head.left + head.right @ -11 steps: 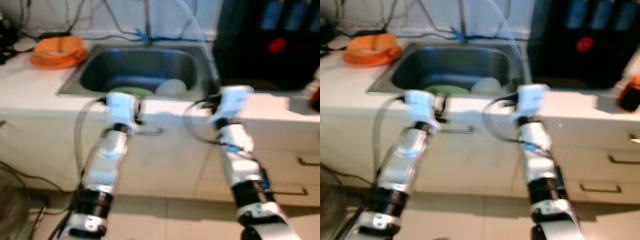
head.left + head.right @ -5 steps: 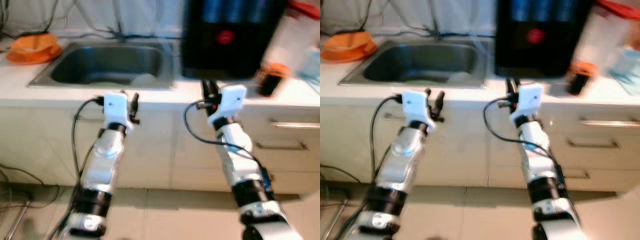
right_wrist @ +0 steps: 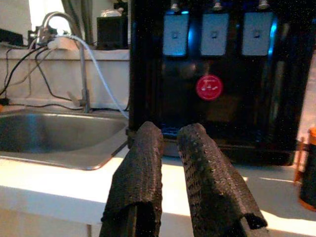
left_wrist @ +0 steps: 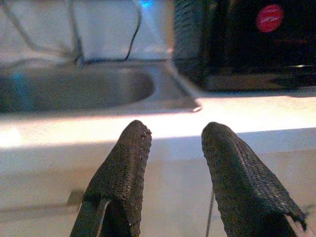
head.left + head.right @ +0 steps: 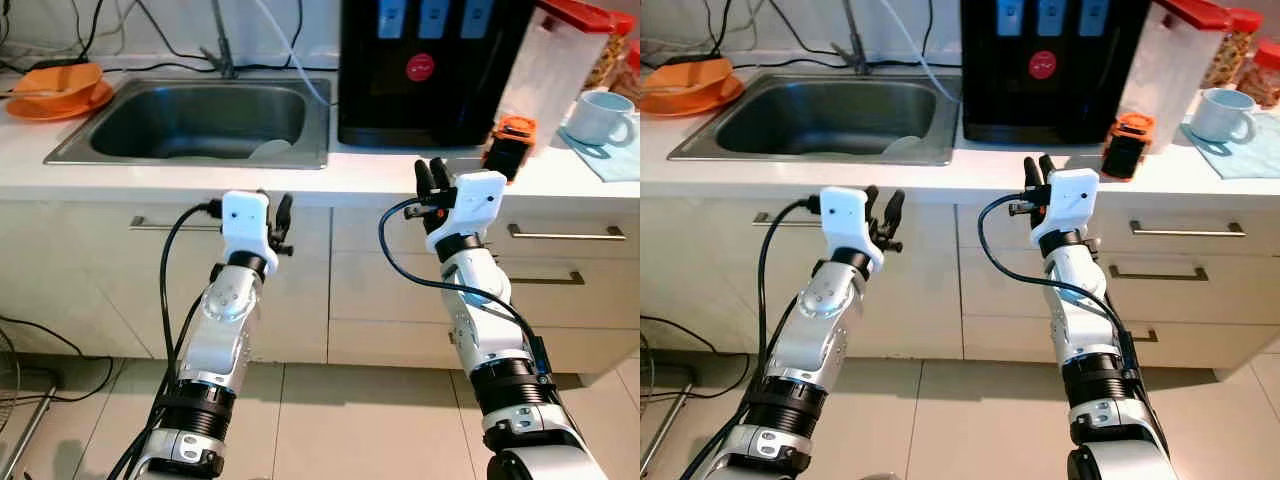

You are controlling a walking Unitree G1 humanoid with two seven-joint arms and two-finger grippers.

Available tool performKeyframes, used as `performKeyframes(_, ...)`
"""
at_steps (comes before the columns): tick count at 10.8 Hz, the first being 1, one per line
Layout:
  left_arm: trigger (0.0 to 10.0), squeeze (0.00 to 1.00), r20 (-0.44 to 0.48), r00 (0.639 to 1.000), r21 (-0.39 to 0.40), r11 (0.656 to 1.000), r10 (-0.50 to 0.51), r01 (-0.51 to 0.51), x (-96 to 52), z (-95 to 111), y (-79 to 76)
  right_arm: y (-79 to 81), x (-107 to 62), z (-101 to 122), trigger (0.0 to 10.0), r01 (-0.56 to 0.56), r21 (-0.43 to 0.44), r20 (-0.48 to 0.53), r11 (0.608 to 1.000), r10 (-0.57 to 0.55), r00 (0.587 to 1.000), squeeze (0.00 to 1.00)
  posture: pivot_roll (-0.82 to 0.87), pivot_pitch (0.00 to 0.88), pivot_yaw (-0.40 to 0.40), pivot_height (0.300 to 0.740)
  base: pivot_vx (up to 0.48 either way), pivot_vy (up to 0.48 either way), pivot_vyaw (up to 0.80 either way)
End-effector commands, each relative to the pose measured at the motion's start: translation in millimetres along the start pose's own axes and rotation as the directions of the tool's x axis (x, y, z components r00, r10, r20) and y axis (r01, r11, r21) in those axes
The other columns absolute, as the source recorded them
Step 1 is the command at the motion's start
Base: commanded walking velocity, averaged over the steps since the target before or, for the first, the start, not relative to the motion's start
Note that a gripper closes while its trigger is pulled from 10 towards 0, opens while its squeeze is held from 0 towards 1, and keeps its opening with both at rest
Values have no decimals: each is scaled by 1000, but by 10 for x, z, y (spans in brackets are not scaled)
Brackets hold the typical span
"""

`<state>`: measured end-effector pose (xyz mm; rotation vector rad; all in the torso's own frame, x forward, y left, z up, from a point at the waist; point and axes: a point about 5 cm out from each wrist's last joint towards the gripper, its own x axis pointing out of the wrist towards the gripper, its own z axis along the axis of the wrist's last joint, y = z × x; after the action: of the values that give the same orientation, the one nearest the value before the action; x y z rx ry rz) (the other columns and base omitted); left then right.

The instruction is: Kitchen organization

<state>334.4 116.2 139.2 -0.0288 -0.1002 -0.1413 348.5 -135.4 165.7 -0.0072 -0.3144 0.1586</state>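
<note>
A steel sink (image 5: 85, 152) is set in the white counter (image 5: 380, 182), with a white dish (image 5: 272, 150) lying in its right corner. An orange bowl (image 5: 55, 88) sits left of the sink. My left gripper (image 5: 278, 214) hovers open in front of the counter edge below the sink, with nothing between its fingers (image 4: 129, 148). My right gripper (image 5: 430, 178) is raised at the counter edge before the black water dispenser (image 5: 430, 70). Its fingers (image 3: 148, 153) stand almost together, a thin slit between them, holding nothing.
Right of the dispenser stand a small orange and black object (image 5: 508, 142), a clear canister with a red lid (image 5: 555, 60) and a light blue mug (image 5: 600, 115) on a blue cloth. Drawers with metal handles (image 5: 560, 232) run below the counter. Cables trail on the tiled floor at left.
The whole view has shifted right and drawn back from the sink, and sharpened. Both grippers, earlier at the sink's front rim, now stand in front of the counter edge.
</note>
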Motion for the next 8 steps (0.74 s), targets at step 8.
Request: performKeyframes(8, 10000, 0, -221, 973, -58, 995, 65, -80, -227, -575, 205, -89, -223, -462, 10000, 63, 39, -208, 997, -53, 977, 0, 76, 0, 32, 740, 0, 0, 0)
